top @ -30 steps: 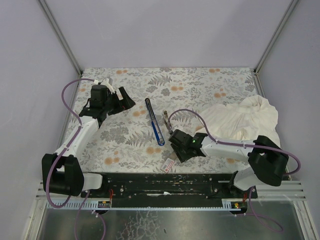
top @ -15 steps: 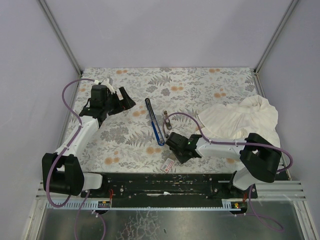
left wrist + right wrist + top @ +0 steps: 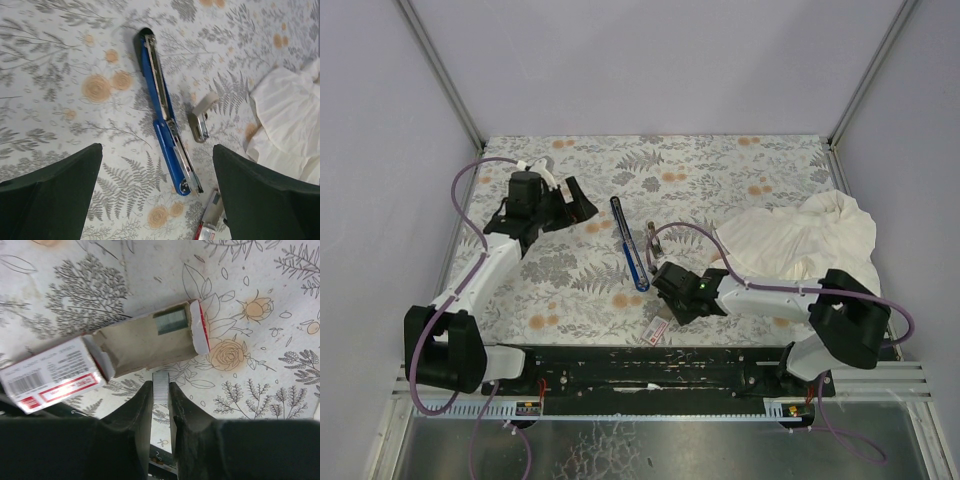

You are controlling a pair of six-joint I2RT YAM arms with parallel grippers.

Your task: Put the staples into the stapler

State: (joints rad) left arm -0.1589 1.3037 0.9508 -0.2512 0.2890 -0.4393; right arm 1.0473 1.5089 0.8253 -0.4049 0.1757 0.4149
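Silver-grey metal shows between the black fingers (image 3: pixel 142 407) of the right gripper (image 3: pixel 160 386): the jaws are drawn in almost together and pinch a narrow strip of staples (image 3: pixel 161 376) by its two long sides, its free end pointing at the staple box just beyond the fingertips. The staple box (image 3: pixel 50 372), white with a pink-red label, lies on the flowered tablecloth (image 3: pixel 740 165) near the table's near edge, about at its middle. Its tan inner drawer (image 3: pixel 135 342) is slid out to one side, and a small block of staples (image 3: pixel 172 321) sits at the drawer's outer end beside a red-edged flap. The blue stapler (image 3: pixel 165 125) lies at the middle of the table, swung open flat into one long line running far to near, its metal channel facing up; nothing touches it. A small metal tool with a raised grey-tan lever lies just to its right. The left gripper (image 3: pixel 575 203) hangs over the far left of the table with its jaws spread wide and nothing between them, well apart from the stapler. A crumpled white cloth (image 3: pixel 800 240) is heaped at the right.
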